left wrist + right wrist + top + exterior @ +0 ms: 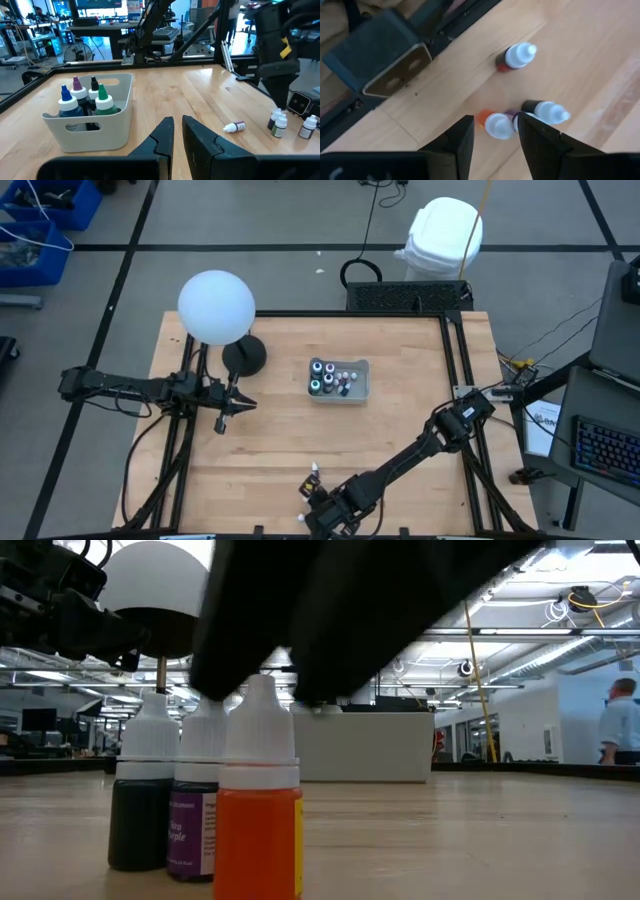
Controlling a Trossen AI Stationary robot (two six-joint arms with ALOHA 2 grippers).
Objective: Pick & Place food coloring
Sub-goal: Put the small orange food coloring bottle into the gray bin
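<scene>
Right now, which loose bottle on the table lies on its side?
The one alone on the wood toward the tray; the others by the right gripper stand upright.

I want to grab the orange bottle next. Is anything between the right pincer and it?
Nothing visible blocks it. The right pincer hangs open directly above the orange bottle. A purple-labelled bottle and a dark bottle stand tight beside it, so the fingers have little room on that side.

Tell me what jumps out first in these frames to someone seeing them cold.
The right gripper hangs open at the table's near edge, directly over a cluster of white-capped food coloring bottles, the orange bottle in front. Mid-table, a grey tray already holds several bottles. At the left side stands a white globe lamp, beside the waiting left gripper.
</scene>
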